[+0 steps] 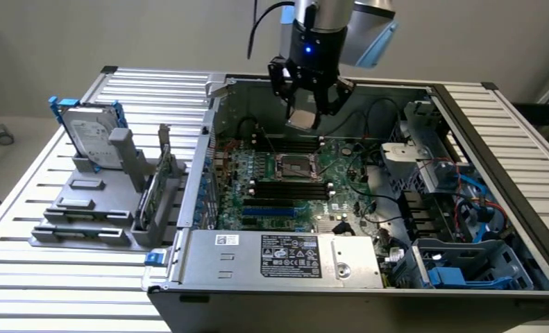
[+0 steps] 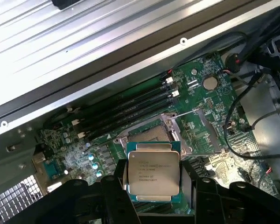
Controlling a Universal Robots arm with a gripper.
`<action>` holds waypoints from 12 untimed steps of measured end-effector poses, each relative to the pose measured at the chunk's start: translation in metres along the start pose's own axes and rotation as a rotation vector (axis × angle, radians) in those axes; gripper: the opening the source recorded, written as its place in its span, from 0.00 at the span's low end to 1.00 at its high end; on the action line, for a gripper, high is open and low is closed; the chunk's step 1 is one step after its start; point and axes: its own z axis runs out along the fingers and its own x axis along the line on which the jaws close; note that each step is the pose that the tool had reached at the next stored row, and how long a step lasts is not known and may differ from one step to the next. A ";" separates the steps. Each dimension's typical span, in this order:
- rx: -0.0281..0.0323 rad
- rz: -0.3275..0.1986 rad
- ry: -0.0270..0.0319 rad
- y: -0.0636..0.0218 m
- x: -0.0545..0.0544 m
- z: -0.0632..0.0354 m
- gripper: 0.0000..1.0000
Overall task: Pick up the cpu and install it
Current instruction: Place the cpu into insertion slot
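The cpu (image 2: 152,172) hangs in the air inside the open computer case (image 1: 496,139), above the motherboard (image 1: 348,187) and apart from the open socket (image 1: 296,166). Judged from here, the danger is misalignment. A chip lowered tilted or rotated could bend the socket's contacts, and a slipping edge grip could drop it onto the memory slots (image 1: 288,189). The claw (image 1: 309,109) grasps the cpu by two opposite edges, at the fingertips. The chip's printed silvery top faces the wrist camera.
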 end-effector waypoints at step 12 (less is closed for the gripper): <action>-0.0094 0.218 -0.0093 -0.0004 0.000 0.0100 0.55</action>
